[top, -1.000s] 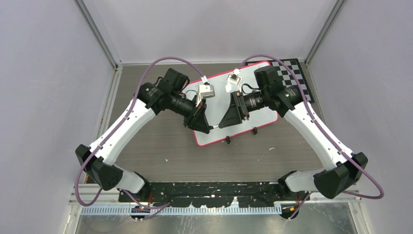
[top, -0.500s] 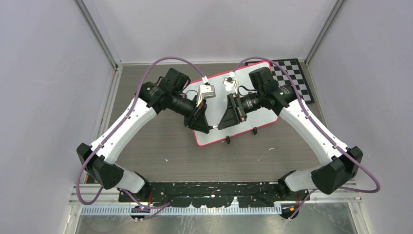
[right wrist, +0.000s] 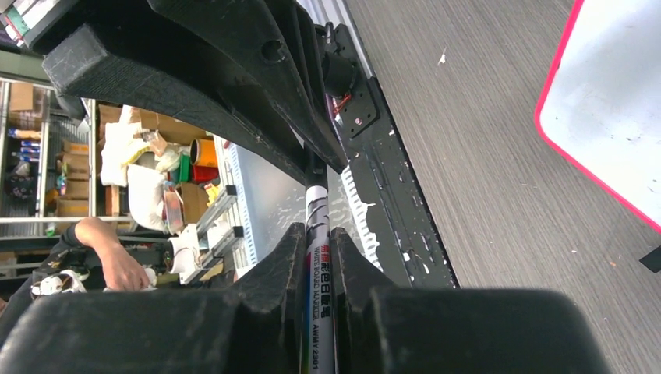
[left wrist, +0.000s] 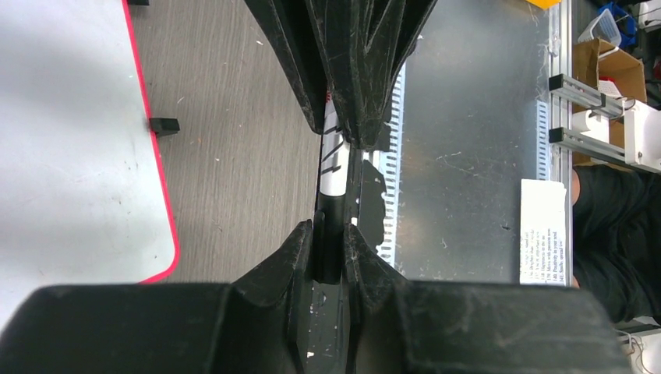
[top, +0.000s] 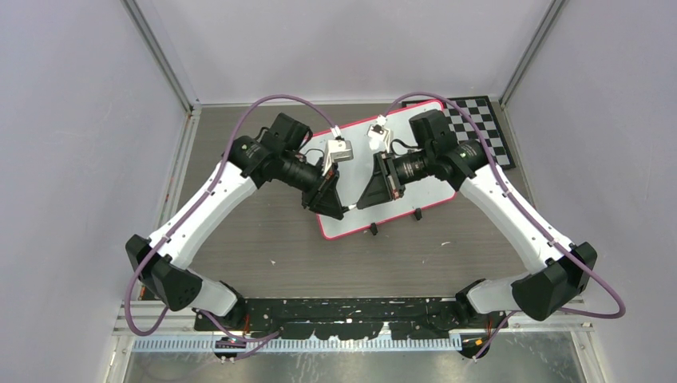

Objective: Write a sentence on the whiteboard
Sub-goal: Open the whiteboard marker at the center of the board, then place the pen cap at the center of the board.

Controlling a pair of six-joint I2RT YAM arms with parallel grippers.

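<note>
The whiteboard (top: 423, 187), white with a pink-red rim, lies at an angle on the table behind both grippers. A whiteboard marker (top: 350, 210) hangs level above the board's near left corner, held from both ends. My left gripper (left wrist: 331, 241) is shut on the marker's black cap end (left wrist: 330, 234). My right gripper (right wrist: 316, 249) is shut on its white printed barrel (right wrist: 316, 222). The two grippers (top: 339, 209) (top: 361, 206) face each other tip to tip. The sentence is not written yet; the board surface that shows (left wrist: 70, 140) (right wrist: 616, 101) is plain white.
A black-and-white checkerboard (top: 479, 120) lies at the back right, partly under the whiteboard. Two small black clips (top: 373, 229) (top: 417, 214) sit on the board's near edge. The black base rail (top: 351, 307) runs along the table's near edge, and grey walls close in the sides and back.
My right gripper has slid a little left toward the left gripper and shut on the marker's barrel. The left arm has not moved and has kept its grip.
</note>
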